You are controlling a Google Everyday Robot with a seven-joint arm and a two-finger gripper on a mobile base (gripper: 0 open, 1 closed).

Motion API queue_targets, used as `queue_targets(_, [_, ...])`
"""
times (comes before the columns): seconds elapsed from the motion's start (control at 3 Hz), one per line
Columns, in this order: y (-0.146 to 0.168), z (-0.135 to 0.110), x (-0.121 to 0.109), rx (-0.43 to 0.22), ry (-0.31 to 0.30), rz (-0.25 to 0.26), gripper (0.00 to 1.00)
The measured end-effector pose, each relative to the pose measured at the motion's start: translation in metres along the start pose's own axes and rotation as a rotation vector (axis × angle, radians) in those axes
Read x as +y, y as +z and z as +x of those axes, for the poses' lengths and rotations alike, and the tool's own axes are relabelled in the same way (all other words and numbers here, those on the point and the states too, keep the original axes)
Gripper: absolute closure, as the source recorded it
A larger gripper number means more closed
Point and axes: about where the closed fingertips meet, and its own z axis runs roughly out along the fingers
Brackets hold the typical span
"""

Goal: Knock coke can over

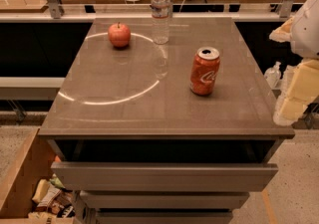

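I am observing the coke can (205, 71) standing upright, centre-right; the gripper (293, 102) is hanging at the right edge, apart from it; it is spread wide open.

The robot's arm (308, 21), at two o'clock in the view, wears a smooth, rounded white plastic shell with a cream-tinted patch along its near edge. Below it, at three o'clock, the gripper (294, 96) is made of pale yellow, blocky, stacked segments ending in a whitish rounded tip.
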Motion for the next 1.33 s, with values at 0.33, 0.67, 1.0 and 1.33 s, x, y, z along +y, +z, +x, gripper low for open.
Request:
queue_targets(0.33, [0.0,0.0,0.0,0.0,0.0,0.0,0.0])
queue_targets(0.67, [0.008,-0.001,-0.007,-0.09,0.069,0.014,0.0])
queue_targets(1.0, [0.036,0.008,-0.017,-0.28,0.212,0.028,0.0])
queue_targets(1.33, [0.062,0.004,-0.026,-0.485,0.294,0.059,0.0])
